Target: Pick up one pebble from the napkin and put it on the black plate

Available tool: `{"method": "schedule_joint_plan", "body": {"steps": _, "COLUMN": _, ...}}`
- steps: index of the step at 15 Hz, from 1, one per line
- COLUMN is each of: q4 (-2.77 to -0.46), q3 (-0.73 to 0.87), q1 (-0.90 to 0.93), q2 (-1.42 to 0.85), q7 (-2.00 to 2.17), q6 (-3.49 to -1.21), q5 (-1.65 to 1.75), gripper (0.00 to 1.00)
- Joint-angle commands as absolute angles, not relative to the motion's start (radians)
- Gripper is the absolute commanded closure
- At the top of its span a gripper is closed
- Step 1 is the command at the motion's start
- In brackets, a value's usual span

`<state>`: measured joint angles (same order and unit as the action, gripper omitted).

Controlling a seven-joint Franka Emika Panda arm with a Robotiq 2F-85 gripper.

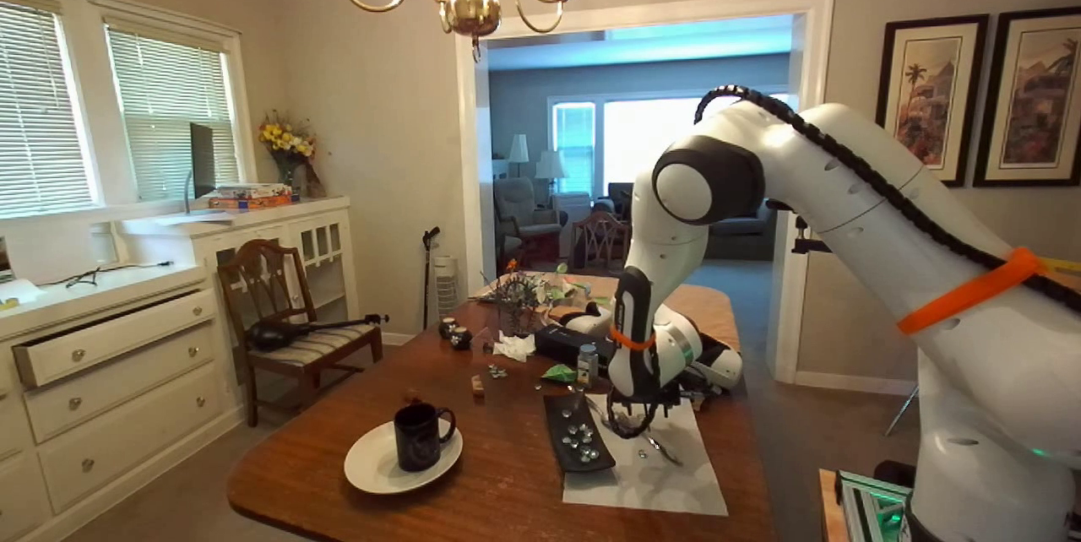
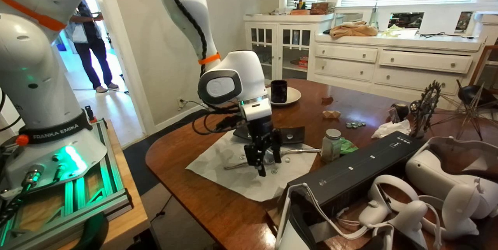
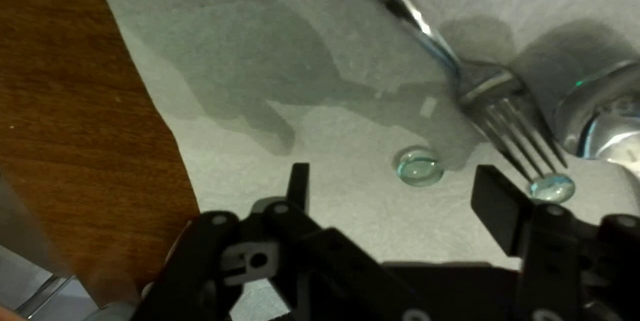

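The napkin [image 3: 350, 226] lies on the wooden table under my gripper [image 3: 392, 178]; it also shows in both exterior views [image 1: 650, 491] [image 2: 249, 183]. My gripper is open, with nothing between its fingers, low over the napkin; it also shows in both exterior views [image 1: 633, 417] [image 2: 269, 165]. A clear pebble [image 3: 419, 167] lies on the napkin just ahead of the gap between the fingertips, nearer the right one. Another pebble [image 3: 552, 188] touches the fork tips. The black plate [image 1: 587, 465] [image 2: 298, 131] holds several clear pebbles; it also shows partly hidden behind the gripper.
A fork [image 3: 492, 81] lies on the napkin beside a shiny rounded item [image 3: 612, 116]. A glass jar [image 2: 331, 147] and long black box [image 2: 354, 172] stand near the napkin. A white plate with a black mug [image 1: 418, 438] stands on the table.
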<state>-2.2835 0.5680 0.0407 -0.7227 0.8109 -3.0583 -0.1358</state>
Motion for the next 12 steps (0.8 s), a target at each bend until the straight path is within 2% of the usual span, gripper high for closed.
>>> {"method": "schedule_joint_plan", "body": {"steps": 1, "q4": -2.317, "q3": 0.536, "q1": 0.040, "q2": -0.723, "q7": 0.775, "q6": -3.135, "q5": -0.196, "gripper": 0.35}}
{"method": "schedule_joint_plan", "body": {"steps": 2, "q4": -2.318, "q3": 0.527, "q1": 0.038, "q2": -0.726, "q7": 0.768, "q6": -3.152, "q5": -0.207, "gripper": 0.32}}
{"method": "schedule_joint_plan", "body": {"steps": 4, "q4": -2.322, "q3": 0.516, "q1": 0.038, "q2": -0.730, "q7": 0.755, "q6": -3.181, "q5": -0.230, "gripper": 0.38}}
{"method": "schedule_joint_plan", "body": {"steps": 5, "q4": -2.322, "q3": 0.509, "q1": 0.036, "q2": -0.732, "q7": 0.745, "q6": -3.192, "q5": -0.241, "gripper": 0.34}}
{"method": "schedule_joint_plan", "body": {"steps": 9, "q4": -2.306, "q3": 0.499, "q1": 0.031, "q2": -0.755, "q7": 0.720, "q6": -3.223, "q5": -0.289, "gripper": 0.37}}
{"method": "schedule_joint_plan", "body": {"steps": 12, "q4": -2.296, "q3": 0.500, "q1": 0.029, "q2": -0.768, "q7": 0.699, "q6": -3.226, "q5": -0.313, "gripper": 0.36}}
